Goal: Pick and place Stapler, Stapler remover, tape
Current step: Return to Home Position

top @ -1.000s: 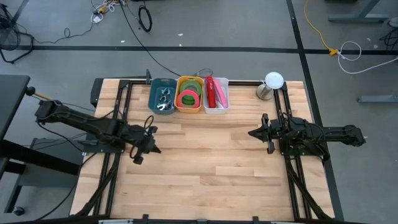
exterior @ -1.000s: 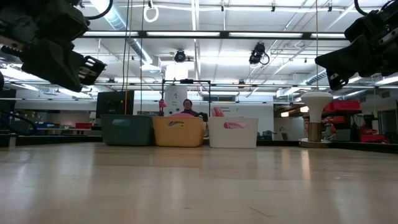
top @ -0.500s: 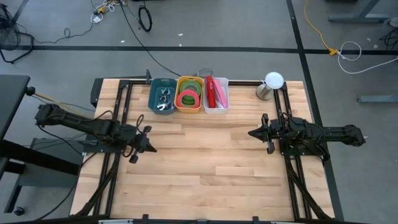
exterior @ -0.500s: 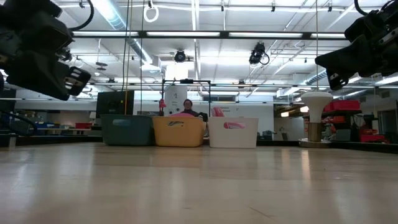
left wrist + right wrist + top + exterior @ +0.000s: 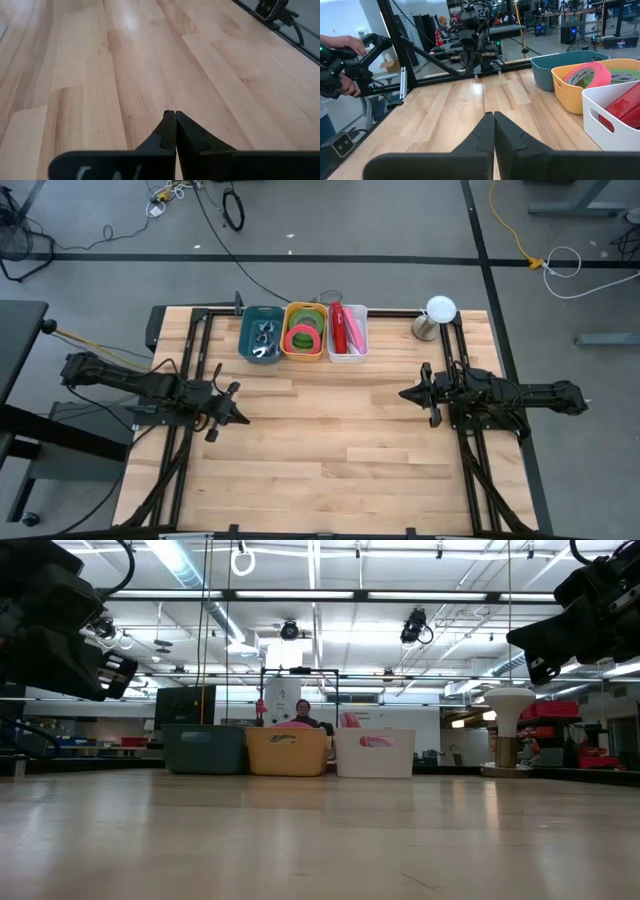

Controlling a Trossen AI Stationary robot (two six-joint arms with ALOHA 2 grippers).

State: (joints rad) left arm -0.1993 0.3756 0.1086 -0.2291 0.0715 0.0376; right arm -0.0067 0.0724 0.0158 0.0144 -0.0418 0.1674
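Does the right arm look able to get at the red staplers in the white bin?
Probably yes: bare table lies between the right gripper and the open-topped white bin, where the red staplers lie uncovered. It is shut and would need opening first.

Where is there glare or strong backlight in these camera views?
Left wrist view: a bright sheen on the table beyond the shut left gripper. Low view: ceiling lights glare overhead and reflect dimly off the table. Right wrist view: the background past the right gripper washes out white at one corner. High view: even light, soft shadows.
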